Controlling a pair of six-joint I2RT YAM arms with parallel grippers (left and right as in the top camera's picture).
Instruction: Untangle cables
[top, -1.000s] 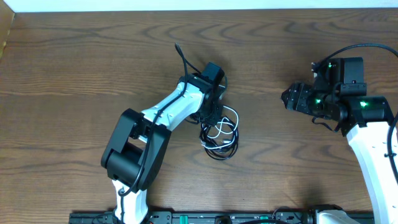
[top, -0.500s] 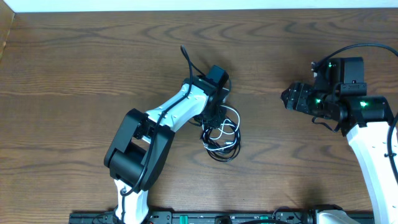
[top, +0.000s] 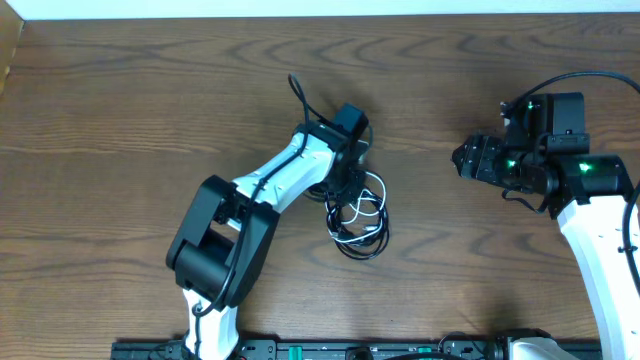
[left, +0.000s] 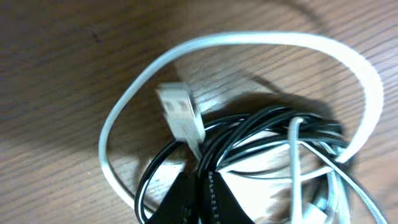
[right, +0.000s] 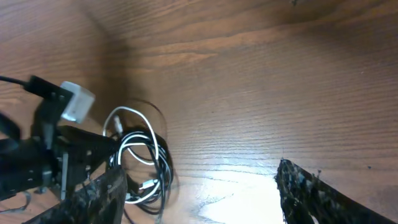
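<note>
Brown wood-grain table (top: 120, 120) carries the scene. Near its middle, the left gripper (left: 198, 182) points down into the tangle of thin black and white cables (top: 360, 215). Its fingers are pressed together, tips against the black strands just below a flat white plug (left: 180, 118). Well apart at the far right, the right gripper (top: 462, 158) faces the tangle, fingers (right: 305, 186) spread and holding nothing.

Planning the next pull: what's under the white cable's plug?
Black cables cross beneath the white plug, over the table; the fingers of the left gripper cover where they continue.
</note>
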